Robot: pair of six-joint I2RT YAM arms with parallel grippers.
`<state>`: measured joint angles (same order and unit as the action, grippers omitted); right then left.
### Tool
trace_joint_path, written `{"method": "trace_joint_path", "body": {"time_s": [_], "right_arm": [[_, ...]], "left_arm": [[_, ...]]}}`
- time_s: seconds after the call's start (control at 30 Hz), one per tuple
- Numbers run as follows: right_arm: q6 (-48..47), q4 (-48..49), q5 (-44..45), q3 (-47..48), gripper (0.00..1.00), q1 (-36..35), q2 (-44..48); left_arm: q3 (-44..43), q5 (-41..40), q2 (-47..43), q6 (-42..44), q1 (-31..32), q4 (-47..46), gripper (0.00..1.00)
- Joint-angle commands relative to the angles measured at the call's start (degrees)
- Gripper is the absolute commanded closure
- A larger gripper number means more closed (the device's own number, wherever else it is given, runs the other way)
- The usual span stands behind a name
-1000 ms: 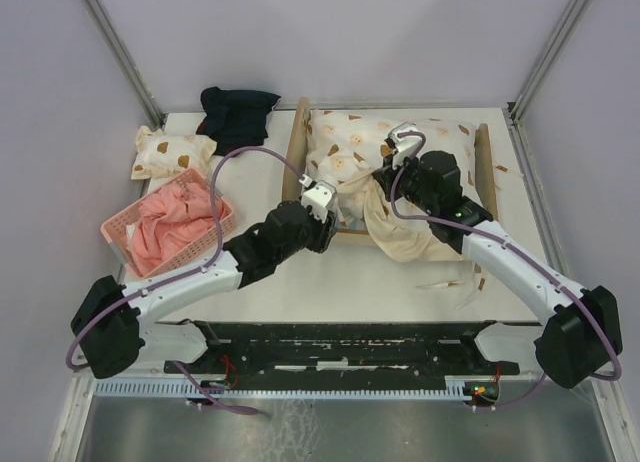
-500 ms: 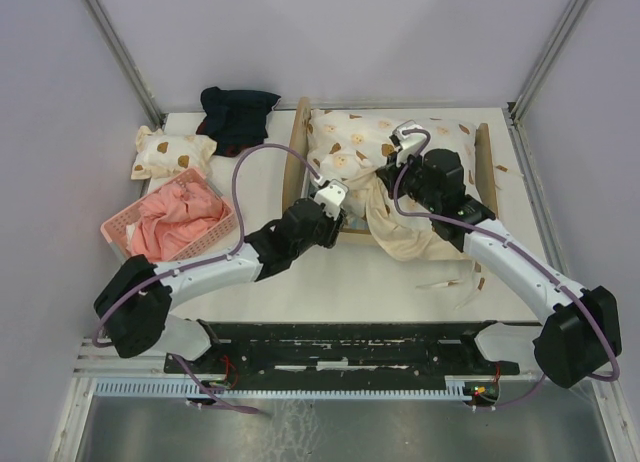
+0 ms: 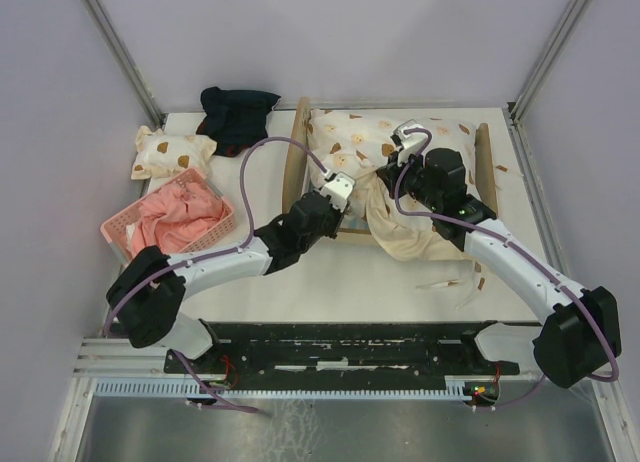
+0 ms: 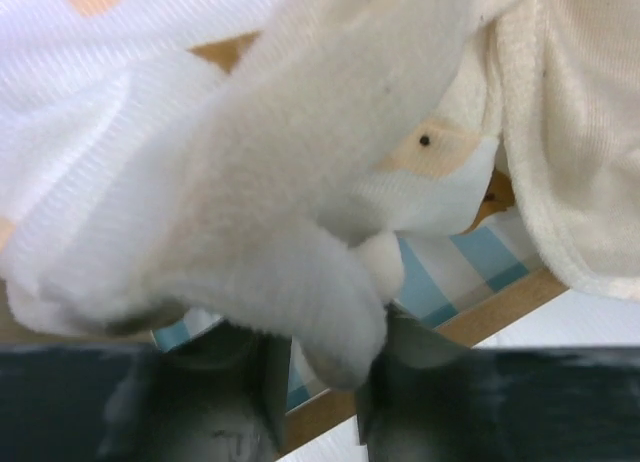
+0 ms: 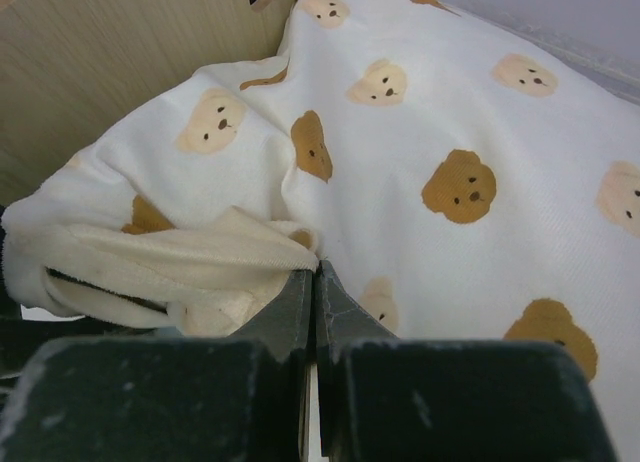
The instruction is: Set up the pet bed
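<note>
The pet bed (image 3: 294, 162) stands at the back centre, its plywood headboard (image 5: 120, 72) on the left and its low footboard (image 3: 487, 160) on the right. A cream bear-print quilt (image 3: 360, 142) is bunched over it and spills over the near rail. My left gripper (image 3: 345, 200) is at the near rail, open, with a fluffy quilt fold (image 4: 330, 282) between its fingers (image 4: 400, 352); the striped mattress (image 4: 470, 267) shows beneath. My right gripper (image 5: 315, 272) is shut over the middle of the bed, its tips against the quilt's folded hem (image 5: 200, 252).
A pink basket (image 3: 118, 232) holding pink cloth (image 3: 170, 220) sits at the left. Behind it lie a bear-print pillow (image 3: 170, 152) and a dark cloth (image 3: 237, 114). Loose fabric scraps (image 3: 455, 282) lie near the right arm. Walls close in on both sides.
My left arm has swung right, its elbow and shoulder moving towards the bed, and its gripper has crept right along the quilt edge. The right arm has held still.
</note>
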<state>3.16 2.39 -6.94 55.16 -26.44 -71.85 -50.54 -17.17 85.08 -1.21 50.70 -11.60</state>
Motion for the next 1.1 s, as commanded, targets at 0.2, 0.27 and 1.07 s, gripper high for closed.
{"method": "trace_joint_path", "body": {"time_s": [0.2, 0.27, 1.07], "right_arm": [[-0.87, 2.34, 0.17, 0.78, 0.98, 0.65, 1.31], [-0.74, 2.61, 0.06, 0.28, 0.98, 0.6, 1.15], [-0.34, 3.28, -1.94, -2.16, 0.98, 0.69, 3.26]], "left_arm": [[-2.67, 2.18, -8.94, 1.75, -0.13, 4.79, 0.97], [-2.78, 1.01, -12.94, 1.97, -0.09, 8.35, 0.97], [-16.74, -18.66, -15.68, 20.87, 1.79, 25.03, 0.93]]}}
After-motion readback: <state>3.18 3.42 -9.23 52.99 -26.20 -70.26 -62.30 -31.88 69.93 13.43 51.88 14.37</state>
